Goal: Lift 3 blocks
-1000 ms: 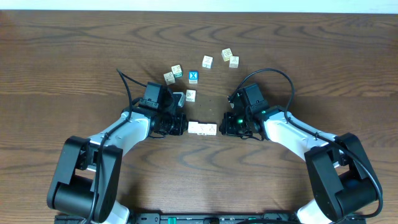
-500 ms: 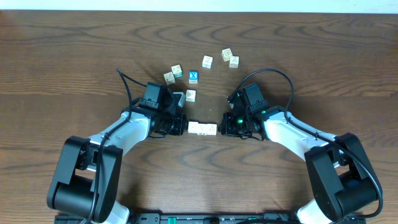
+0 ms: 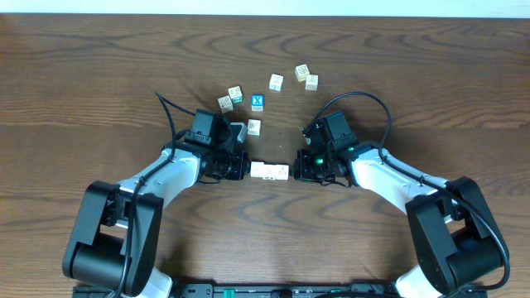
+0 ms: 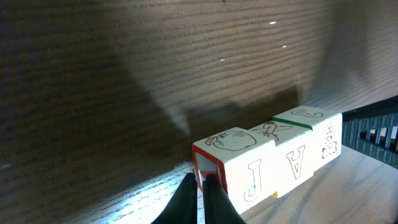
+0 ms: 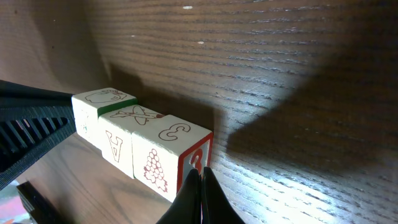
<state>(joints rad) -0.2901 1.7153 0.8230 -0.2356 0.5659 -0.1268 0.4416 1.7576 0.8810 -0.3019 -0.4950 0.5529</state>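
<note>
Now, the blocks: three cream cubes sit end to end in one tight row, faces touching, low on the table and midway between the two arms.
Markings: the wrist views show red-outlined drawings on top, a J and an A on the side faces, a bunch of grapes on one end cube, and a green edge on one block.
Row and table: from these angles I cannot tell whether the row rests on the wood or hangs just above it; a dark shadow lies behind it.
Left gripper: its fingers are clenched together with nothing between them, tips pressed against the red-framed end face of the J cube.
Right gripper: it is likewise clenched, fingers together, tips against the opposite end face, so the row is pinched lengthwise between both arms.
Blue cube: it bears a white X and lies well apart, farther up the table.
Loose cubes: six pale ones lie scattered around the blue one, one just beside the left wrist.
Table: dark brown wood with a wavy grain.
</note>
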